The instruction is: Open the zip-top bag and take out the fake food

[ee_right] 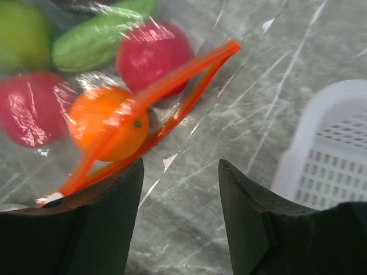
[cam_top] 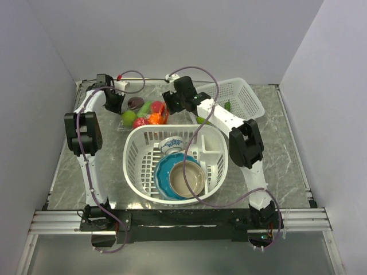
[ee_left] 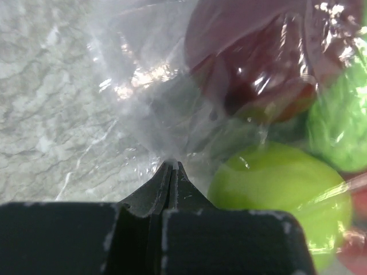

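Note:
The clear zip-top bag (cam_top: 144, 113) lies on the marble table behind the white basket, its red-orange zip strip (ee_right: 155, 100) gaping open. The fake food (cam_top: 140, 113) is inside: a green ball (ee_left: 275, 192), a dark maroon piece (ee_left: 252, 51), red balls (ee_right: 153, 52), an orange (ee_right: 109, 123) and a green pod (ee_right: 94, 43). My left gripper (ee_left: 172, 166) is shut on a fold of the bag's plastic at its left end. My right gripper (ee_right: 180, 172) is open and empty just right of the zip mouth, its left finger beside the strip.
A white mesh basket (cam_top: 137, 172) in front of the bag holds ceramic bowls (cam_top: 186, 179) and a small cup (cam_top: 171, 144). A second white mesh tray (cam_top: 243, 97) stands tilted at the back right, also seen in the right wrist view (ee_right: 330, 149). Grey walls enclose the table.

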`<action>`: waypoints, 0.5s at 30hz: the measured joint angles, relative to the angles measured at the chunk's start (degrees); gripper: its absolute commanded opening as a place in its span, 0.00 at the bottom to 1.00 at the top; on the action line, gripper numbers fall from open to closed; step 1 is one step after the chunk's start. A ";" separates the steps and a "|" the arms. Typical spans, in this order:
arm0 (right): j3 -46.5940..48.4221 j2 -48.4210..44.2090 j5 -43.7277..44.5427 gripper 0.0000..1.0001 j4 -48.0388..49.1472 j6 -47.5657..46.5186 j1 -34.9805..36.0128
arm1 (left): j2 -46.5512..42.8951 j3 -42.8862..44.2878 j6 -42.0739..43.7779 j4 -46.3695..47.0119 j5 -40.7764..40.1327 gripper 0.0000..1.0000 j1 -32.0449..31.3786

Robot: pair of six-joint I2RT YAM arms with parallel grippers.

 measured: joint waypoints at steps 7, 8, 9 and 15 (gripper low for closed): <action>4.63 7.96 -2.95 0.81 -4.22 -1.36 -0.17 | 0.94 -3.72 1.36 3.69 -2.38 0.01 -1.07; 5.01 8.44 -3.28 0.82 -4.83 -1.73 -0.17 | 0.90 -3.85 1.40 3.98 -2.43 0.01 -1.09; 5.46 9.01 -3.45 0.83 -5.44 -1.86 -0.20 | 0.87 -3.96 1.44 4.24 -2.45 0.01 -1.14; 6.47 9.84 -6.12 1.00 -4.96 -1.75 -0.24 | 0.66 -4.26 1.55 4.66 -2.86 0.01 -1.64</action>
